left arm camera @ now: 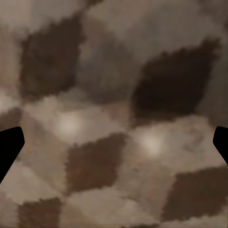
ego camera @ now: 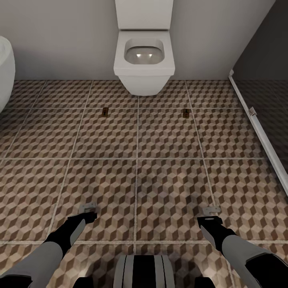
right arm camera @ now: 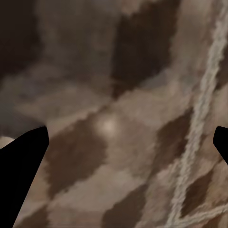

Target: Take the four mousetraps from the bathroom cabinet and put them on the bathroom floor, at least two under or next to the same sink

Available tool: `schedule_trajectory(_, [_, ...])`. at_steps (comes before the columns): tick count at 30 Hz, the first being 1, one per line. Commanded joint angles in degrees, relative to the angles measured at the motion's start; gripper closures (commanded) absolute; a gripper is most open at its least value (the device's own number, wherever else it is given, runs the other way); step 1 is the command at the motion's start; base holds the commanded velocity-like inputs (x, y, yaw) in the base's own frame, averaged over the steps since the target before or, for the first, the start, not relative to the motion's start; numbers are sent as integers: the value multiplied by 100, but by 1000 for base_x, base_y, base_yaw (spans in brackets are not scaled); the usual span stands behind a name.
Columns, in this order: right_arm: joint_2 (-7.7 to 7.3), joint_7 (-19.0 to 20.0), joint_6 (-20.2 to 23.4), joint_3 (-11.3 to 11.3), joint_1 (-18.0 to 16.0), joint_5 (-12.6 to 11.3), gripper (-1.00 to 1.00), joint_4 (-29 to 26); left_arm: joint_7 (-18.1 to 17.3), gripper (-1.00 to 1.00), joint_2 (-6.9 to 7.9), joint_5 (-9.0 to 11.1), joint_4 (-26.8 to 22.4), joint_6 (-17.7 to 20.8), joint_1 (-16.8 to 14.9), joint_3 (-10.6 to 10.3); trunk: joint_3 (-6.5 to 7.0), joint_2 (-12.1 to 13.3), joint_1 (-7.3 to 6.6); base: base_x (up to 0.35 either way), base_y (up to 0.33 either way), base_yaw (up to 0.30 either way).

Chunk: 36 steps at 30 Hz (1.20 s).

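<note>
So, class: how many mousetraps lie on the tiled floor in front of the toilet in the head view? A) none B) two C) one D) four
B: one mousetrap lies left of the toilet base, another mousetrap lies right of it.

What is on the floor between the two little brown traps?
Nothing but bare patterned tile between the left mousetrap and the right mousetrap, seen in the head view. The toilet sits just behind that stretch.

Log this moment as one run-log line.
left hand: open, empty, low over bathroom floor | right hand: open, empty | mousetraps on tiles by toilet: left mousetrap, right mousetrap
</note>
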Motion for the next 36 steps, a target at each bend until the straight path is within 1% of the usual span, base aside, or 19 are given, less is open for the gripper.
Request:
schedule_trajectory(1, [-4,-16,61,34,4,-83,-100,-11,47,-100,6,61,-14,27,0,-49,-4,-1,0,-3,0,0])
schedule_trajectory(8, [-4,-16,61,34,4,-83,-100,-11,48,-100,4,61,-11,27,-1,-48,-4,-1,0,-1,0,0])
schedule_trajectory(16, [-4,-16,61,34,4,-83,-100,-11,48,-100,7,61,-13,27,0,-48,173,10,-21,0,0,0])
schedule_trajectory(27, [-4,-16,61,34,4,-83,-100,-11,48,-100,4,61,-17,25,-2,-43,173,10,-21,0,0,0])
schedule_trajectory(36, [-4,-16,61,34,4,-81,-100,-11,48,-100,3,61,-18,26,0,-42,373,22,-44,0,0,0])
